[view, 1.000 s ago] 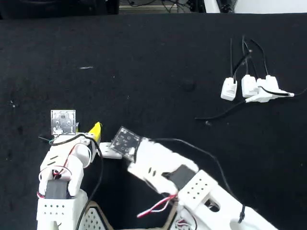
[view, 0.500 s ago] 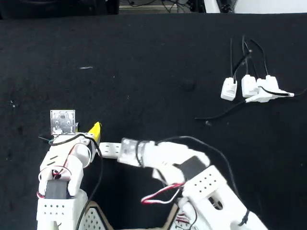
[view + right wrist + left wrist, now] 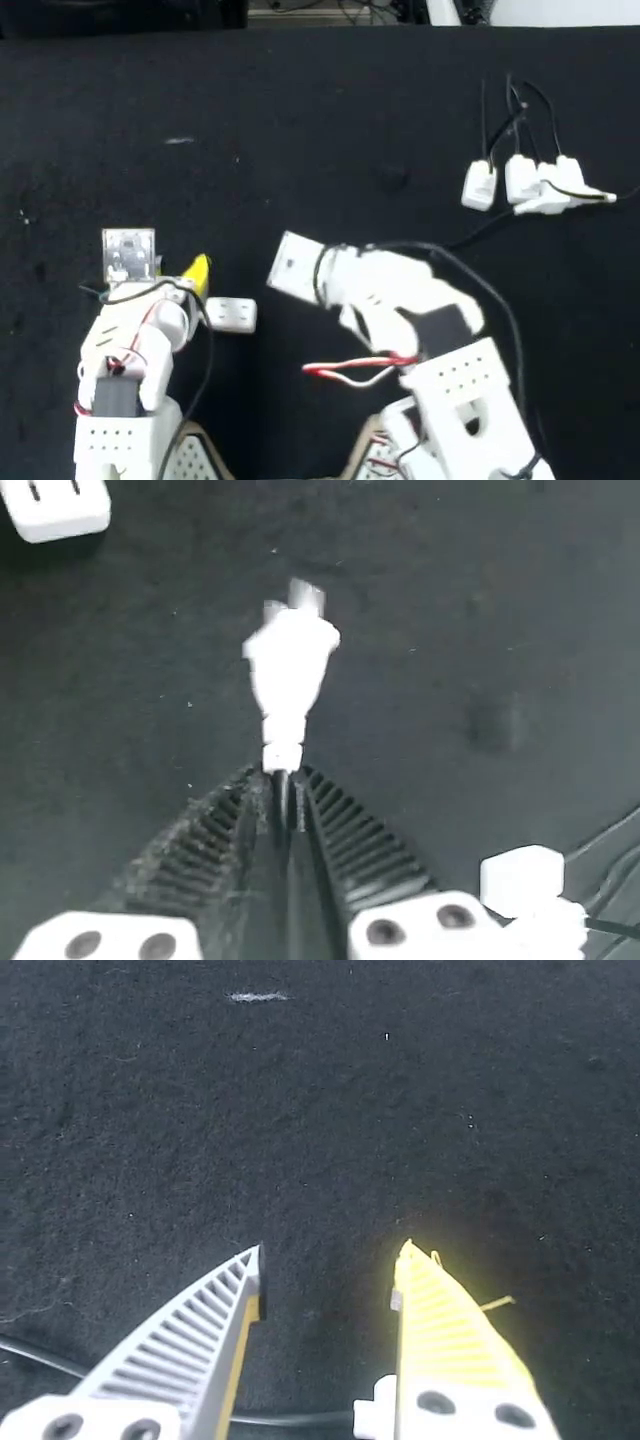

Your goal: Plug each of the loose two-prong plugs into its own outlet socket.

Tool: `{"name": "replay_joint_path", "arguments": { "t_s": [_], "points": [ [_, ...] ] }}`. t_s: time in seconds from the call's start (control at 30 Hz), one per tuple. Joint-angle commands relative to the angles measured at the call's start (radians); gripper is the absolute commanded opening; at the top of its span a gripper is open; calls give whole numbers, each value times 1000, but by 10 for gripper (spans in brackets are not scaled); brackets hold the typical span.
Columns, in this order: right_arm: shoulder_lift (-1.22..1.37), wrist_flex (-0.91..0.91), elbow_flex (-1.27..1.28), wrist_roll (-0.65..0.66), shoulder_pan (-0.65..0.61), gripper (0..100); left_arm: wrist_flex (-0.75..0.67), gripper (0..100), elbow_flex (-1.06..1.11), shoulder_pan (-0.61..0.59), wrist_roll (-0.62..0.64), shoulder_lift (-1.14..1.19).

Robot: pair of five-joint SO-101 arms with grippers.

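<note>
My right gripper (image 3: 283, 776) is shut on the tail of a white two-prong plug (image 3: 291, 660), which sticks out past its fingertips above the black table. A white outlet socket block (image 3: 55, 506) lies farther off on the table; from above, this socket block (image 3: 232, 314) sits between the two arms, next to the left arm's yellow finger (image 3: 198, 268). My left gripper (image 3: 330, 1252) is open over bare black cloth with nothing between its fingers. The right arm's wrist (image 3: 300, 265) hangs a little right of the socket block.
A cluster of white plugs and sockets (image 3: 520, 180) with black cords lies at the table's far right. One black cord (image 3: 470, 235) trails from it toward the right arm. A white block (image 3: 520, 872) shows beside the right gripper's base.
The right arm has drawn back from over the socket block beside the left arm, moving right and farther up the table. The socket block now lies uncovered. The left arm has kept still.
</note>
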Motion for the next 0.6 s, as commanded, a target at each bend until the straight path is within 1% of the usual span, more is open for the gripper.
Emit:
{"name": "replay_joint_path", "arguments": {
  "t_s": [0.0,0.1,0.2,0.3,0.33,0.43,0.47,0.57],
  "points": [
    [-1,55,-28,75,17,11,-9,223,-19,-8,-5,-3],
    [-8,57,91,133,23,11,-9,223,-19,-27,-5,-3],
    [-8,-12,214,130,23,11,-9,223,-21,-33,-5,-3],
    [-1,-141,302,26,41,18,-9,223,-28,-33,-5,-3],
    [-1,-164,315,-9,48,41,-9,223,-28,-33,-5,-3],
    [-1,-158,325,-54,44,164,-9,223,-28,-31,-5,-3],
    [-1,-141,325,-52,43,180,-9,223,-28,-31,-5,-3],
    [-1,-100,323,-51,-15,157,-9,223,-28,-31,-5,-3]
  ]
}}
